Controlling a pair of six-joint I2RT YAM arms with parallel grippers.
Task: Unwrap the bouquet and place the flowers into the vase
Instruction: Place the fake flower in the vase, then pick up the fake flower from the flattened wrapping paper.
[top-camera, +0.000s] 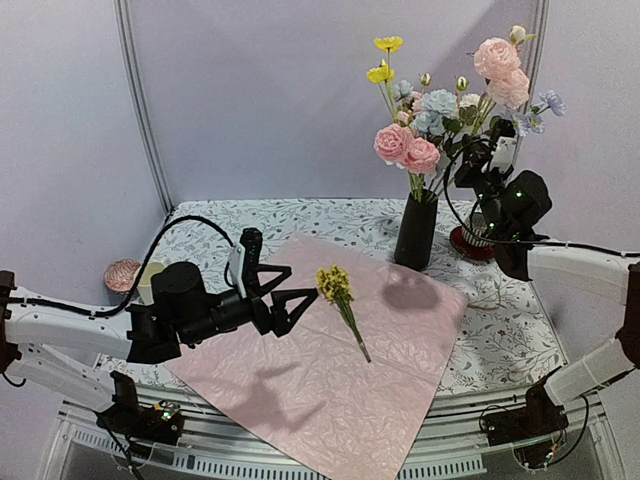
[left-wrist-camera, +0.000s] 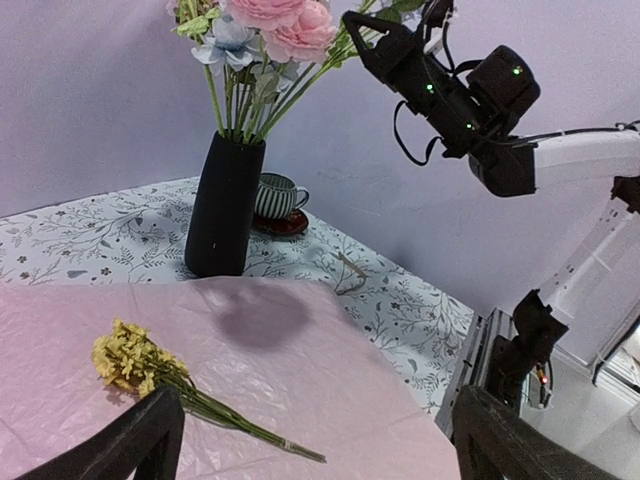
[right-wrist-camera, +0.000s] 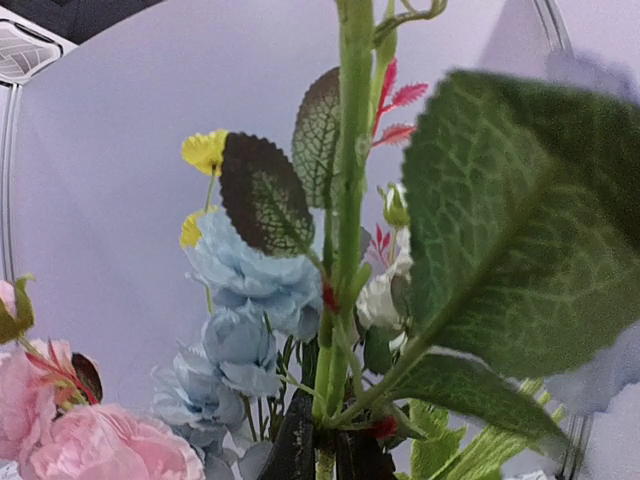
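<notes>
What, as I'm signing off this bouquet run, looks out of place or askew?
One yellow sprig lies flat on the spread pink wrapping paper, apart from the vase holding the other flowers. The open left gripper hovers beside it; the right gripper clamps a green stem among them.

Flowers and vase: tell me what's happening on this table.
The pink wrapping paper lies spread flat on the table. Most of the flowers stand in the black vase. The right gripper is up among them, shut on a green stem. One yellow sprig lies on the paper, not yet in the vase, and the left gripper hovers open right beside it.
</notes>
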